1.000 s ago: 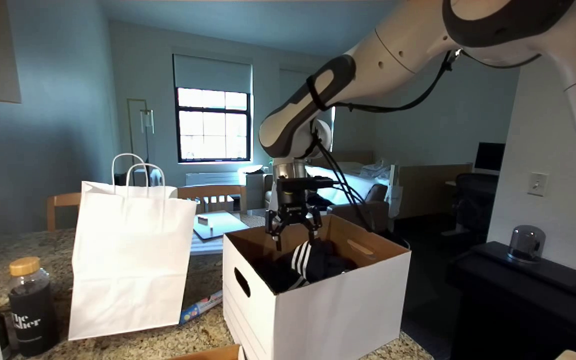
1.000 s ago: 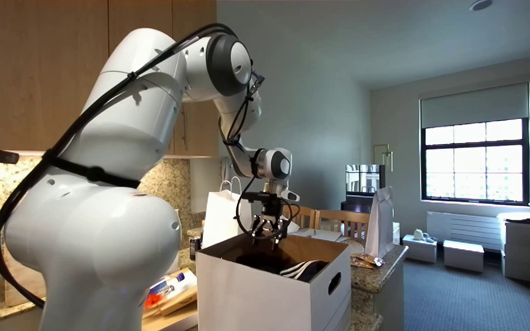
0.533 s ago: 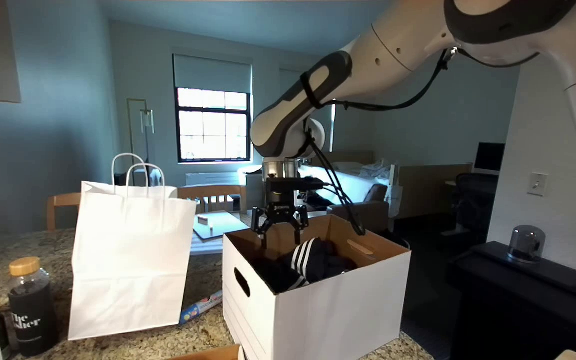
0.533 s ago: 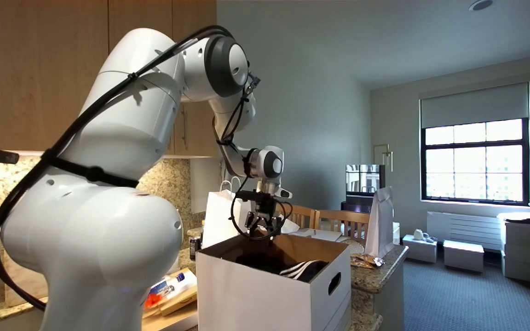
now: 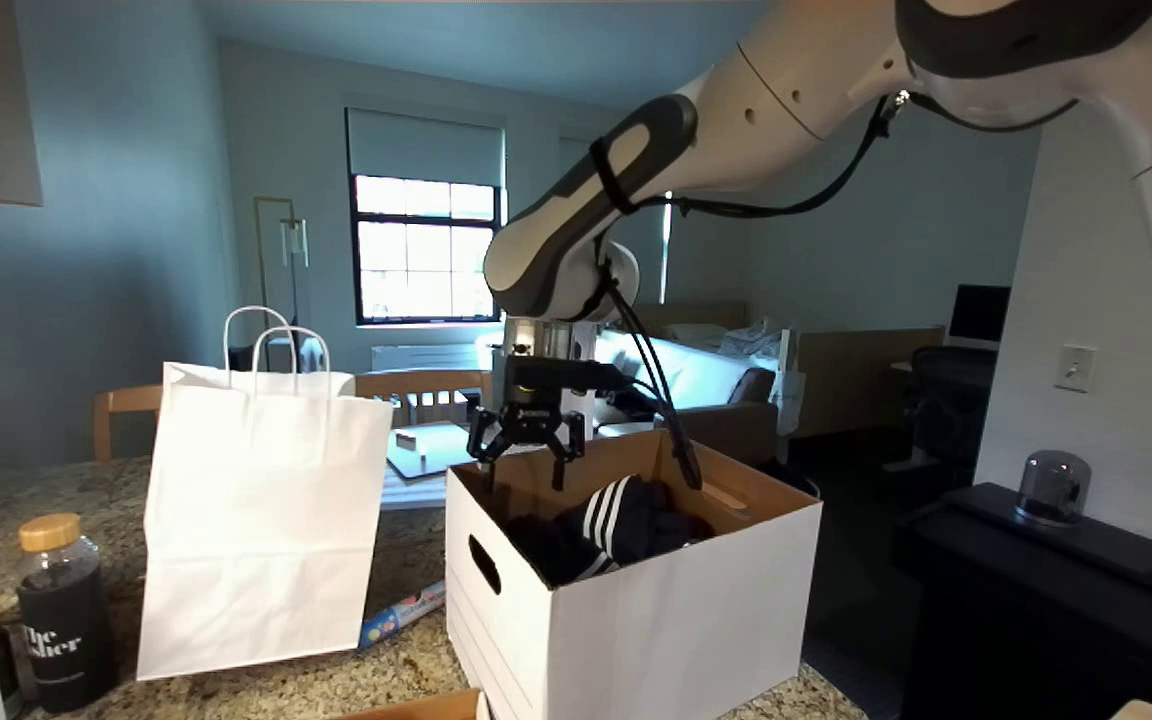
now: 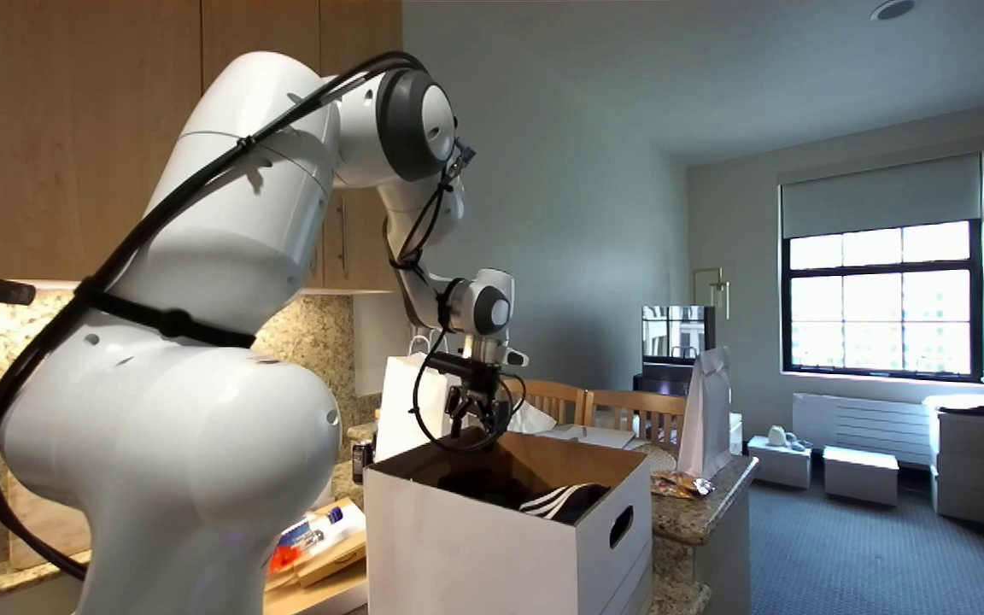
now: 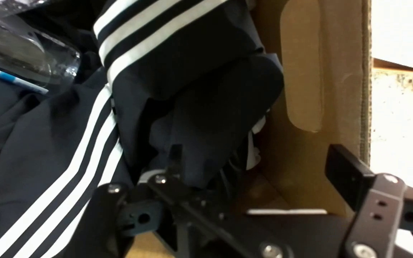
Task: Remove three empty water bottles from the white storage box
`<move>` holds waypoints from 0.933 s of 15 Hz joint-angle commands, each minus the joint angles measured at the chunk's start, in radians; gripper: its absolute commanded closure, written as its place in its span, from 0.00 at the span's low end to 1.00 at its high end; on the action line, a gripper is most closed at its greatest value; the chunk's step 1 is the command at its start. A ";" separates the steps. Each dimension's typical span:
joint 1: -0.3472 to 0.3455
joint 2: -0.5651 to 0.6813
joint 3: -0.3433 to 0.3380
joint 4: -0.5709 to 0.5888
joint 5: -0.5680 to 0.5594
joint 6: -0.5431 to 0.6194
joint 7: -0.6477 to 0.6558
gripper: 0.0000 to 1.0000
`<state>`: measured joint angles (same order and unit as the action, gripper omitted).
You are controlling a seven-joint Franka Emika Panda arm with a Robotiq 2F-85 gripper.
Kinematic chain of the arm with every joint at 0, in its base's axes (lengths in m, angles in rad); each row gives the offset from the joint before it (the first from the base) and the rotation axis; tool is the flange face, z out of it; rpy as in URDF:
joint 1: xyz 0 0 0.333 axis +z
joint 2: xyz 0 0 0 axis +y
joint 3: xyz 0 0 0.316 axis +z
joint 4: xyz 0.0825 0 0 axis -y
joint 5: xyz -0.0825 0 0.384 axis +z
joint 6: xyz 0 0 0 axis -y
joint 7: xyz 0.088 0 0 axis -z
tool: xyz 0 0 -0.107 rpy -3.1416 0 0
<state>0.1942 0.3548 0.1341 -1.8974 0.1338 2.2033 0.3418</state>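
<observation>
Poised over the white storage box (image 5: pixel 676 630) with end effector (image 5: pixel 523 476) spread and bare — presumably to admit a clear water bottle (image 7: pixel 20 50) lying inside, perhaps steadied by dark clothing (image 7: pixel 195 53). Likely needs shifting sideways.

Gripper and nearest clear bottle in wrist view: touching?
Apart. The wrist view shows the clear bottle at upper left and the gripper at the bottom, with striped dark cloth visible between them.

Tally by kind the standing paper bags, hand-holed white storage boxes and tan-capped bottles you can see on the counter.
Standing paper bags: 2
Hand-holed white storage box: 1
Tan-capped bottle: 1
Total: 4
</observation>
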 commanded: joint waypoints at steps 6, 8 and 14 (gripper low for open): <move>-0.019 -0.071 0.008 -0.071 0.072 0.052 -0.058 0.00; -0.031 -0.089 0.007 -0.069 0.078 0.025 -0.081 0.00; -0.065 -0.115 -0.020 -0.054 0.066 -0.122 -0.113 0.00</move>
<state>0.1557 0.2771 0.1254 -1.9256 0.1838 2.1664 0.2766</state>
